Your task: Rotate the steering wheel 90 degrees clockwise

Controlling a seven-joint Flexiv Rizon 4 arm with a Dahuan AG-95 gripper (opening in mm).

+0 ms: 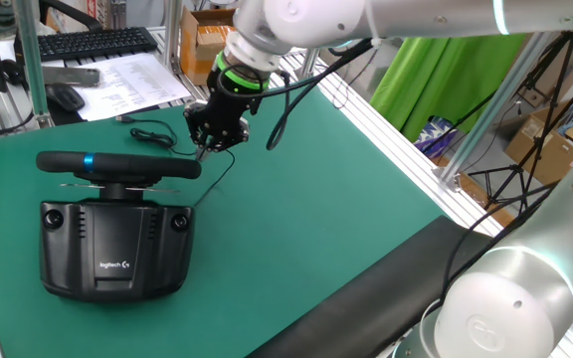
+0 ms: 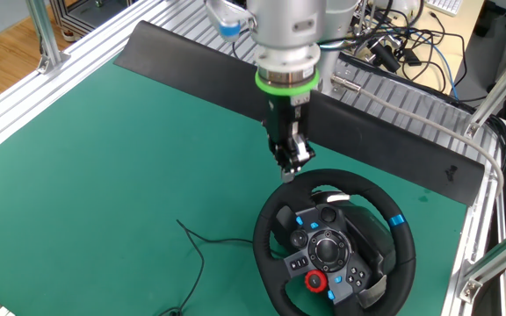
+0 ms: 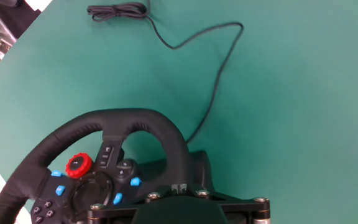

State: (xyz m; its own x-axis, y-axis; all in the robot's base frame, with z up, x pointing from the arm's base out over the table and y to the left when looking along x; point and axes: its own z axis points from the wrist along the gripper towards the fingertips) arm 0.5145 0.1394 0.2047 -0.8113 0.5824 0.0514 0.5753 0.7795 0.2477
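The steering wheel [image 2: 275, 218] is a black round rim with coloured buttons and a red knob, mounted on a boxy black Logitech base [image 1: 117, 249]. Its blue stripe [image 2: 397, 219] sits at the rim's right side in the other fixed view. In one fixed view the rim [image 1: 147, 167] is seen edge-on. My gripper [image 2: 290, 169] hangs fingers down just over the rim's far edge. In the hand view the fingertips [image 3: 179, 186] are pressed together beside the rim [image 3: 129, 118], with nothing held between them. Whether they touch the rim is unclear.
A thin black cable [image 3: 219, 59] trails across the green mat from the base. A keyboard [image 1: 97, 42], a mouse [image 1: 65, 96] and papers [image 1: 137, 80] lie beyond the mat. Aluminium frame rails [image 2: 429, 123] and a black strip [image 2: 191, 61] border it.
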